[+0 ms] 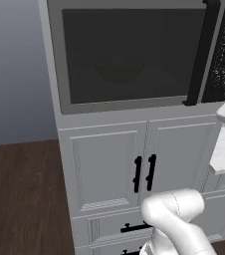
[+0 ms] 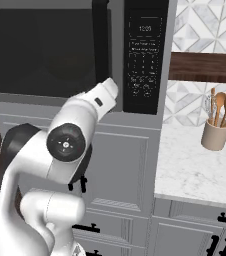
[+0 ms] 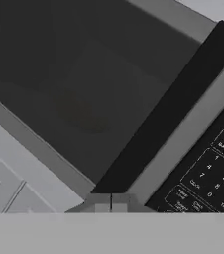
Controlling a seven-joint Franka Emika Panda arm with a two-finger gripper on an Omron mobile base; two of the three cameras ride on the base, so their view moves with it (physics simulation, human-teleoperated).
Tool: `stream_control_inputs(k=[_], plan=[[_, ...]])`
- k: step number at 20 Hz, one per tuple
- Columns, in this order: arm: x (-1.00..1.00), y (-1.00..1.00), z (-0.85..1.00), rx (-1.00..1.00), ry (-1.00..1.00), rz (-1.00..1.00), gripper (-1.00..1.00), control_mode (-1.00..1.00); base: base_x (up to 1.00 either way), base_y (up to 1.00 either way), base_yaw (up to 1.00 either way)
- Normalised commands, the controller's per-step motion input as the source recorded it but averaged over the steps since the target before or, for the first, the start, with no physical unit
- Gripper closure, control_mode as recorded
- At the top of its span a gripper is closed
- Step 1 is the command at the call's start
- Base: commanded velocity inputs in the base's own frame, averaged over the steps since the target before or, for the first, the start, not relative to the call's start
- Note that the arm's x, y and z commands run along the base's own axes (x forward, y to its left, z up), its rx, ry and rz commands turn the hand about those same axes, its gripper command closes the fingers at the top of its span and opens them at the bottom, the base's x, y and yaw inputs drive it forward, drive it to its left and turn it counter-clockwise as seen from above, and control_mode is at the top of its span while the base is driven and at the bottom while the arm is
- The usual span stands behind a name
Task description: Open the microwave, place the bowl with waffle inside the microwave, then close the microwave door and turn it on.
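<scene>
The microwave door (image 1: 127, 55) is seen shut flush against the microwave (image 2: 80, 55), and through its dark glass a dim rounded shape, judged to be the bowl (image 1: 119, 67), is made out at the middle of the cavity; the waffle cannot be told apart through the tint. With the bowl lodged inside and the door closed, only the switching-on appears to be left.

The claw (image 3: 111, 202) is clenched, its two tips pressed together with nothing between them. It is held at the lower end of the long black bar handle (image 3: 171, 106), with the control panel (image 2: 145, 55) lying toward two o'clock of it in the hand view. The closed tips are judged to serve as a single blunt point for pressing a key, which would explain why the arm (image 2: 70, 140) is reached up toward the panel's lower part.

The door frame is a matt grey, the window smooth and smoky, the handle a straight square-edged bar. The panel is glossy black, set with small white lettering in rows. Beneath, grey panelled cabinets (image 1: 109, 164) with short black pulls are fitted. At three o'clock of the microwave in the right base view, a veined marble countertop (image 2: 200, 170) carries a beige crock of wooden utensils (image 2: 216, 131).
</scene>
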Motion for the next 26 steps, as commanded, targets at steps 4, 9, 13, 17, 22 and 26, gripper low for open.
stream_control_inputs(k=[4,9,13,17,22,26], plan=[[-0.10,-0.62,-0.14,-0.43,0.08,0.00,1.00,-1.00,0.00,0.00,0.00],[0.00,-0.43,-0.11,-0.39,0.00,0.00,1.00,-1.00,0.00,0.00,0.00],[0.01,-0.10,-0.21,-0.34,-0.16,0.00,1.00,-1.00,0.00,0.00,0.00],[0.08,0.00,-0.32,-0.28,-0.28,0.00,1.00,-1.00,0.00,0.00,0.00],[0.14,-0.01,-0.12,-0.24,-0.12,0.00,1.00,-1.00,0.00,0.00,0.00],[0.28,-0.05,0.00,-0.22,0.02,0.01,1.00,-1.00,0.00,0.00,0.00]])
